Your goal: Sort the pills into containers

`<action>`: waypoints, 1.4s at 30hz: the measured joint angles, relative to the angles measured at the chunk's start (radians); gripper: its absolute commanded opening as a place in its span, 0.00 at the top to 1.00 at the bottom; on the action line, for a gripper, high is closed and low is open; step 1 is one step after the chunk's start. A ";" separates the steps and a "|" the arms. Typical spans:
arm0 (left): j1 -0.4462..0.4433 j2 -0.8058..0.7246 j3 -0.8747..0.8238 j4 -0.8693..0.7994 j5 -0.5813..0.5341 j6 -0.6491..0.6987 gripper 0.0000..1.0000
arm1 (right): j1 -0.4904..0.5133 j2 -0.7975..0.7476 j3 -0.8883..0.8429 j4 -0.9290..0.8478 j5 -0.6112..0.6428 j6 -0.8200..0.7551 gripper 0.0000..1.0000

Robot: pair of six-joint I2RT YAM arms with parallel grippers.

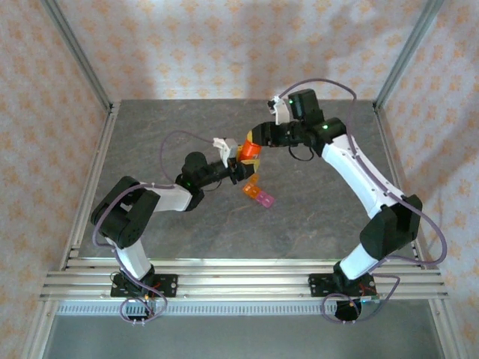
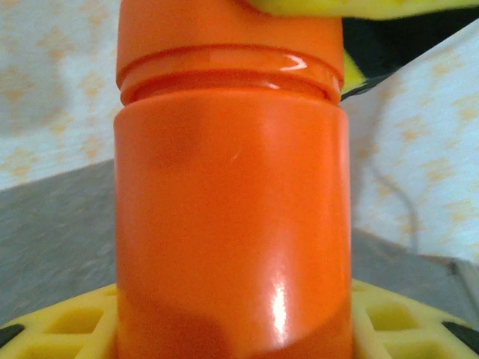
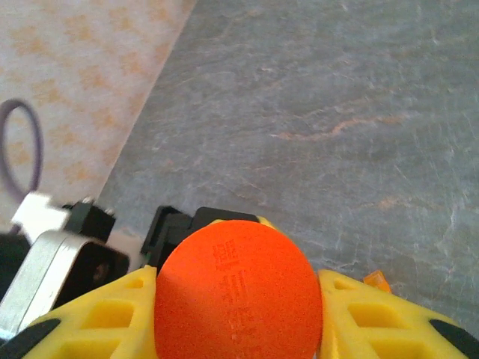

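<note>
Top external view: left gripper (image 1: 239, 164) is clenched on the body of the orange bottle (image 1: 247, 152), and right gripper (image 1: 257, 140) is clamped on its cap (image 3: 236, 292), so the step in hand reads as uncapping. Judged best done by turning the right wrist squarely about the bottle's axis while the left holds firm, mouth kept up so nothing spills. The orange container (image 1: 249, 190) and the pink container (image 1: 265, 200) sit touching on the table (image 1: 187, 217) at about 5 o'clock from the bottle, near both sets of jaws but ungrasped.
</note>
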 measured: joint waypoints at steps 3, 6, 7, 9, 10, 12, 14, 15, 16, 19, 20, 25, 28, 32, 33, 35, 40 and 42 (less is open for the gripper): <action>-0.032 -0.024 -0.049 -0.042 -0.126 0.090 1.00 | 0.034 -0.001 -0.053 0.041 0.078 0.089 0.65; -0.057 -0.032 -0.066 -0.070 -0.227 0.156 1.00 | 0.060 -0.004 -0.092 0.082 0.150 0.161 0.65; -0.060 -0.032 -0.067 -0.077 -0.249 0.171 1.00 | 0.066 -0.007 -0.104 0.099 0.170 0.181 0.65; -0.065 -0.032 -0.067 -0.085 -0.278 0.190 1.00 | 0.075 -0.010 -0.121 0.126 0.199 0.211 0.65; -0.066 -0.032 -0.067 -0.087 -0.291 0.200 1.00 | 0.078 -0.010 -0.126 0.135 0.207 0.222 0.65; -0.066 -0.032 -0.067 -0.087 -0.303 0.209 1.00 | 0.081 -0.010 -0.129 0.147 0.217 0.238 0.64; -0.067 -0.032 -0.067 -0.086 -0.313 0.215 1.00 | 0.084 -0.011 -0.130 0.152 0.226 0.246 0.64; -0.069 -0.032 -0.067 -0.085 -0.317 0.216 1.00 | 0.085 -0.011 -0.130 0.153 0.229 0.250 0.64; -0.070 -0.032 -0.067 -0.085 -0.320 0.216 1.00 | 0.085 -0.011 -0.130 0.153 0.232 0.252 0.63; -0.072 -0.032 -0.067 -0.085 -0.325 0.216 1.00 | 0.086 -0.011 -0.130 0.152 0.233 0.256 0.61; -0.072 -0.032 -0.067 -0.085 -0.325 0.216 1.00 | 0.086 -0.011 -0.129 0.152 0.233 0.256 0.60; -0.072 -0.032 -0.067 -0.074 -0.325 0.216 1.00 | 0.090 -0.011 -0.113 0.135 0.240 0.257 0.49; -0.076 -0.032 -0.067 -0.055 -0.326 0.216 1.00 | 0.093 -0.011 -0.093 0.114 0.245 0.258 0.42; -0.092 -0.034 -0.066 -0.004 -0.316 0.231 1.00 | 0.092 -0.007 -0.062 0.086 0.250 0.253 0.31; -0.098 -0.035 -0.066 0.006 -0.314 0.233 1.00 | 0.088 -0.006 -0.053 0.078 0.248 0.252 0.27; -0.101 -0.035 -0.066 0.020 -0.312 0.233 1.00 | 0.076 -0.003 -0.027 0.065 0.241 0.243 0.22; -0.097 -0.035 -0.066 0.031 -0.294 0.232 1.00 | 0.039 0.010 0.066 0.032 0.191 0.202 0.17; -0.092 -0.035 -0.066 0.032 -0.278 0.228 1.00 | 0.034 0.010 0.089 0.023 0.170 0.180 0.17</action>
